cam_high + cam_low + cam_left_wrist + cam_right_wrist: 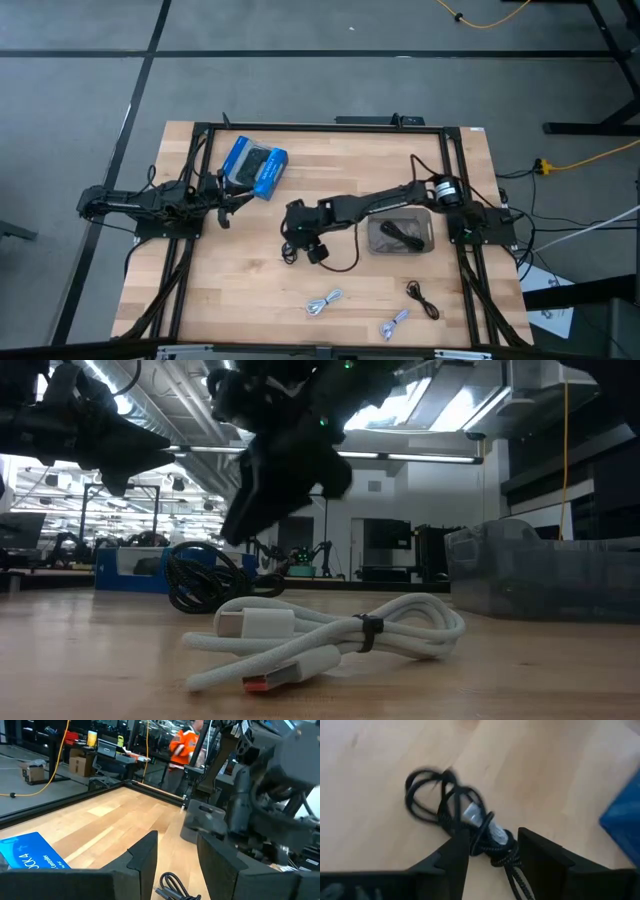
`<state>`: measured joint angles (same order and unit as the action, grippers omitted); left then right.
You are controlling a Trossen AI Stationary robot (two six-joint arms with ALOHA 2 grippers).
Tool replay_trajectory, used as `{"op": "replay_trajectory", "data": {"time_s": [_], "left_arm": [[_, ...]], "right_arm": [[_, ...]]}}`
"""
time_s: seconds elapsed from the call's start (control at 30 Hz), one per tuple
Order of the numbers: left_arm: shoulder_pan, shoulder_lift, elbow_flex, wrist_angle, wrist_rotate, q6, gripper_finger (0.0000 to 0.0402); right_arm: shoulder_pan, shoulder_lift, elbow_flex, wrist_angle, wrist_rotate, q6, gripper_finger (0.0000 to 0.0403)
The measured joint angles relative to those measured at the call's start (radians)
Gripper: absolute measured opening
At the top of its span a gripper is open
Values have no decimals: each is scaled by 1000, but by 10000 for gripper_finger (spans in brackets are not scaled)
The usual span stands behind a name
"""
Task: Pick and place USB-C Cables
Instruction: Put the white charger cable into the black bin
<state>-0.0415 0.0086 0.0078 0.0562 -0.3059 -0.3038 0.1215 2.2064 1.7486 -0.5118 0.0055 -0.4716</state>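
My right gripper [303, 240] reaches over the table's middle and is open. Its two fingers are in the air above a black USB-C cable bundle [487, 837] that lies on the wood [290, 255]. The low view shows that gripper [262, 500] just above the bundle [205, 575]. Another black cable [402, 233] lies inside the clear grey tray [428, 243]. Two white cables [323, 302] [395, 322] and a third black one [422, 298] lie near the table's near edge. My left gripper [228, 208] waits, open, beside the blue package [254, 166]. My right gripper comes from above, pointing down, with its fingers [455, 852] raised clear of the black bundle [495, 840]. The bundle rests on the table. No finger touches it.
The blue package lies at the far left of the table. The tray sits to the right of my right gripper, under that arm. Black frame rails run along the table's sides. A person in orange [182, 745] stands in the room beyond the table.
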Motion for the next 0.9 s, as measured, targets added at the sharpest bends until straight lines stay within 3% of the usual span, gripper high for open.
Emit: {"op": "replay_trajectory", "data": {"time_s": [0.17, 0.27, 0.47, 0.6, 0.73, 0.9], "left_arm": [[0, 0, 0, 0, 1, 0, 131], [0, 0, 0, 0, 0, 0, 131], [0, 0, 0, 0, 0, 0, 131], [0, 0, 0, 0, 0, 0, 131], [0, 0, 0, 0, 0, 0, 131], [0, 0, 0, 0, 0, 0, 131]], "right_arm": [[0, 16, 9, -4, 11, -179, 173], [0, 15, 11, -37, 80, -157, 173], [32, -19, 11, -348, 208, 288, 173], [61, -27, 11, -517, 154, 606, 173], [104, -27, 10, -564, 42, 707, 173], [178, -27, 33, -558, 23, 783, 173]]}}
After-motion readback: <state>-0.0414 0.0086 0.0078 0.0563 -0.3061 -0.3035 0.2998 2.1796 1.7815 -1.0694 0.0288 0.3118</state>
